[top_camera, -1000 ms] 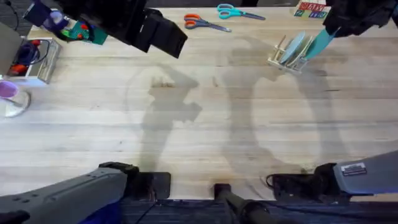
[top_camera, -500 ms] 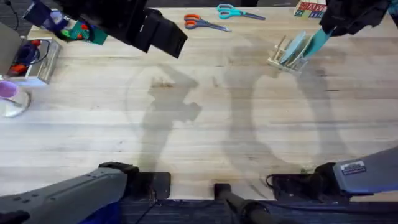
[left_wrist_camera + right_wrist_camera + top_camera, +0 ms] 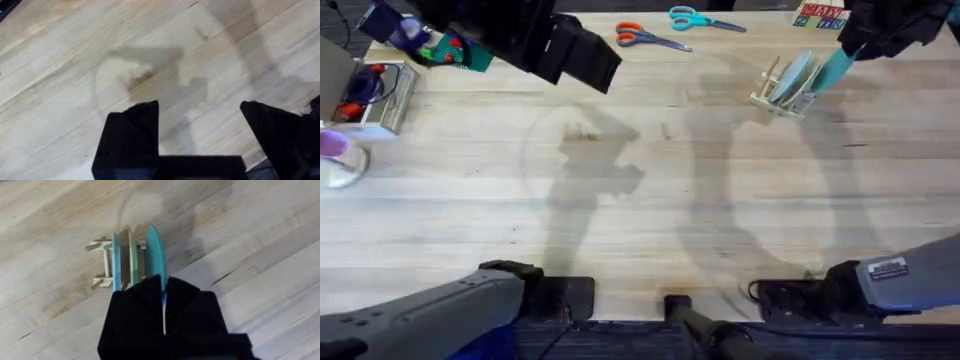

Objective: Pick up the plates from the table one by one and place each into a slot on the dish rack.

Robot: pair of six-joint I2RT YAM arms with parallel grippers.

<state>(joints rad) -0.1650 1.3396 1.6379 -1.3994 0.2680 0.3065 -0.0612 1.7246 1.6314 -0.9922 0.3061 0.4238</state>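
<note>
The placing step is in hand: the teal plate [image 3: 155, 255] is gripped by its rim in the right gripper [image 3: 164, 297], whose fingers are clamped on it, and it is held on edge over the dish rack [image 3: 772, 92] near the far right corner of the table [image 3: 640, 200]. In the right wrist view two other plates are already seen standing in the rack, a pale blue one [image 3: 116, 260] and a pale green one [image 3: 132, 257], with the teal plate just beside them on the outer side. Its faces run parallel to theirs, so its long axis lies across the rack's dowels; in the overhead view it is seen tilted, leaning away from the rack. The next move probably calls for the plate to be lowered into the free slot before release. The left gripper [image 3: 200, 145] is spread wide over bare wood, holding nothing.
</note>
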